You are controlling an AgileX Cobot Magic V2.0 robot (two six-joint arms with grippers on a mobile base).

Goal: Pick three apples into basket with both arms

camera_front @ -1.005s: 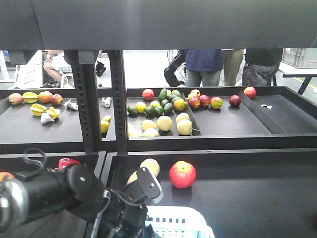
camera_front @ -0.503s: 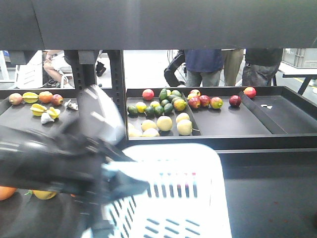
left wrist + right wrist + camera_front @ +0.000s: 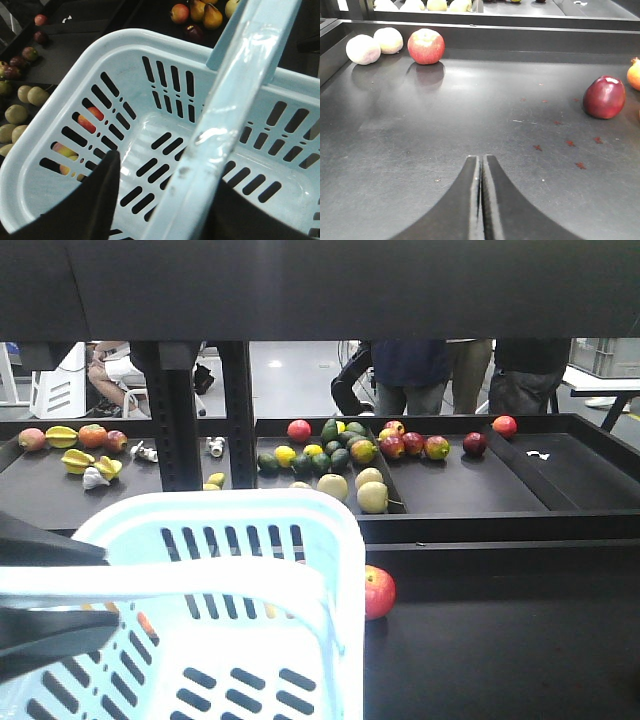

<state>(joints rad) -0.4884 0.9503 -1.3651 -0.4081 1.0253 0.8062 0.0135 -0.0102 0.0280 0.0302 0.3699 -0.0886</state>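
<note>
The left gripper (image 3: 167,175) is pinching the wide handle band (image 3: 240,75) of the pale light-blue plastic shopping basket (image 3: 250,505), with one dark finger (image 3: 95,200) sitting on each side of the band. The basket is filling the lower left of the front view, and its slotted floor is showing bare in the left wrist view. A round glossy red apple with a yellowish blush (image 3: 379,592) is lying on the dark flat tray (image 3: 520,640) just beside the basket's right wall, partly hidden by it. The right gripper (image 3: 480,160) is hovering low over that tray with its two dark fingers pressed together and gripping nothing. Ahead of it the same apple is resting near the tray's far wall, just beside two pale round fruits (image 3: 375,45), while a dark red glossy round fruit (image 3: 604,97) is sitting well apart to the right. Beyond, the black back tray (image 3: 450,490) is carrying mixed red, green and yellow fruit, and several people (image 3: 450,375) are standing behind it.
</note>
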